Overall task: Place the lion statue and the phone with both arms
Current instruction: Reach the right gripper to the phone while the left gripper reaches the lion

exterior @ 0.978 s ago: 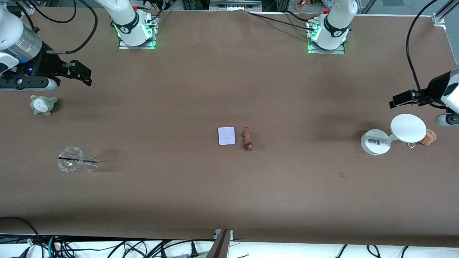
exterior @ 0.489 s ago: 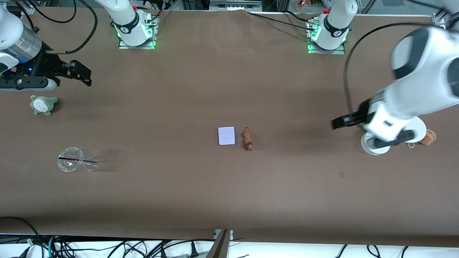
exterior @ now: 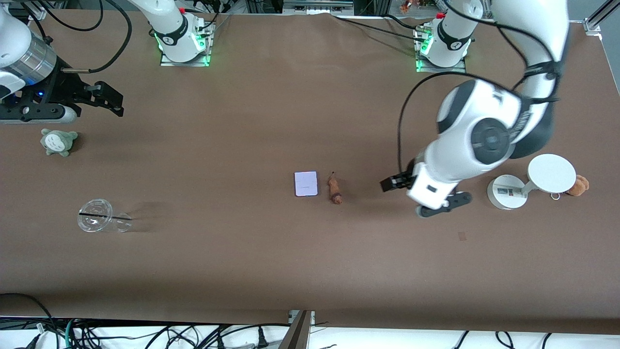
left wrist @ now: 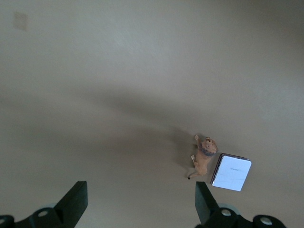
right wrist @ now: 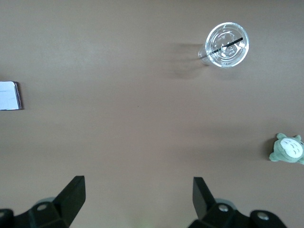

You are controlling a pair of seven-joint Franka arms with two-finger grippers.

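The phone (exterior: 306,183), a flat pale lavender rectangle, lies mid-table. The lion statue (exterior: 333,189), small and reddish-brown, lies right beside it toward the left arm's end. My left gripper (exterior: 395,184) is open and empty, up over bare table between the lion and the white stand. Its wrist view shows the lion (left wrist: 204,159) and phone (left wrist: 231,172) just off one fingertip (left wrist: 202,202), with the gripper (left wrist: 141,204) over bare table. My right gripper (exterior: 109,99) is open and empty, waiting at the right arm's end; its wrist view (right wrist: 137,199) shows the phone's edge (right wrist: 9,95).
A white disc stand (exterior: 506,193) and an orange-brown plush (exterior: 579,185) sit at the left arm's end. A grey-green plush (exterior: 59,141) and an upright clear cup (exterior: 99,216) are at the right arm's end, also in the right wrist view.
My left arm has swung in from the left arm's end of the table, past the white stand, toward the lion. The right arm, phone and lion have not moved.
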